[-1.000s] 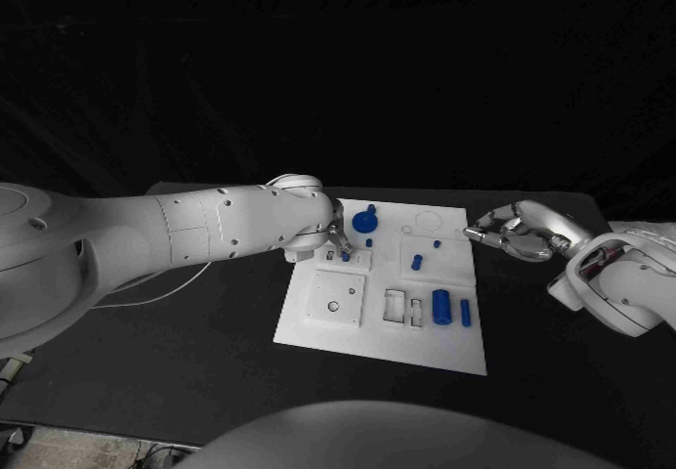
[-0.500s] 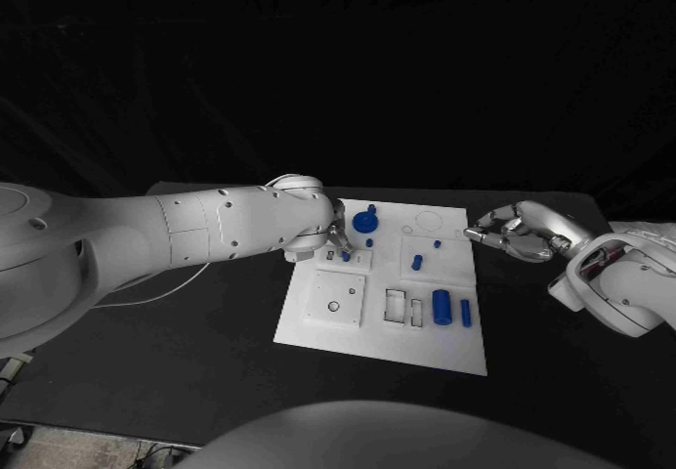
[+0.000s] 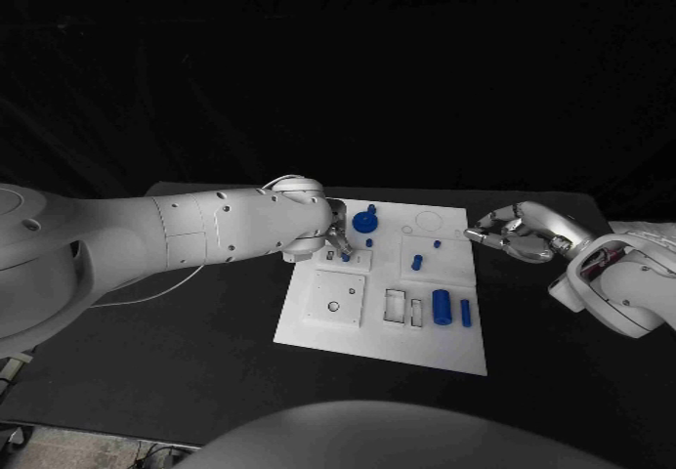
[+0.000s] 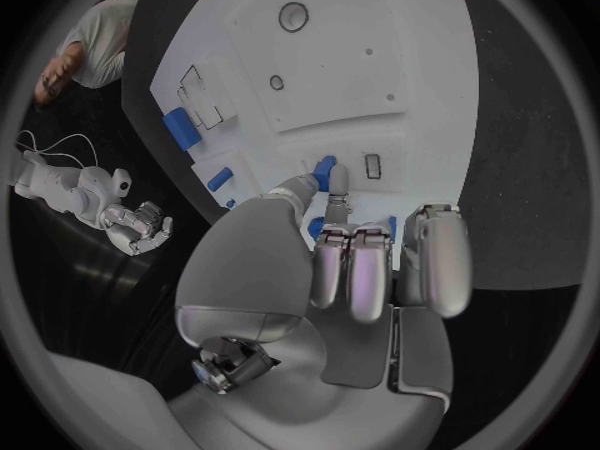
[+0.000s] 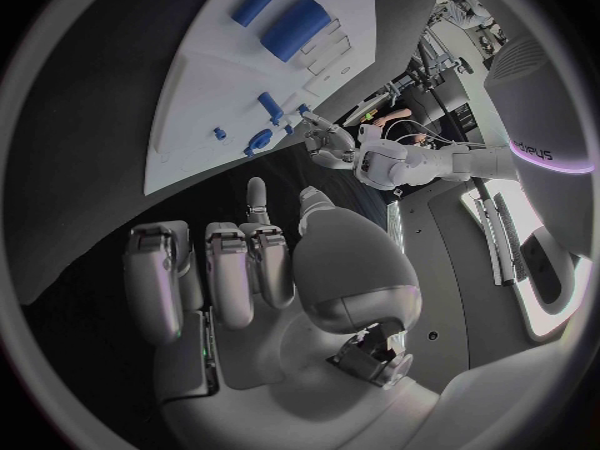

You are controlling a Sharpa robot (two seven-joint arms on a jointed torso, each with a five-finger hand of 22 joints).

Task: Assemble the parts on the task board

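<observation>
Left hand (image 3: 335,244) over white task board (image 3: 338,322)

Black table (image 3: 211,342), white cable (image 3: 162,285)

Matt white task board (image 3: 332,311), black table (image 3: 197,362)

Left hand (image 3: 332,240) reaches in from the left, thumb and a finger pinching a small blue part (image 4: 326,174). Right hand (image 3: 510,233) hovers at right, fingers (image 5: 233,270) curled, holding nothing.
</observation>
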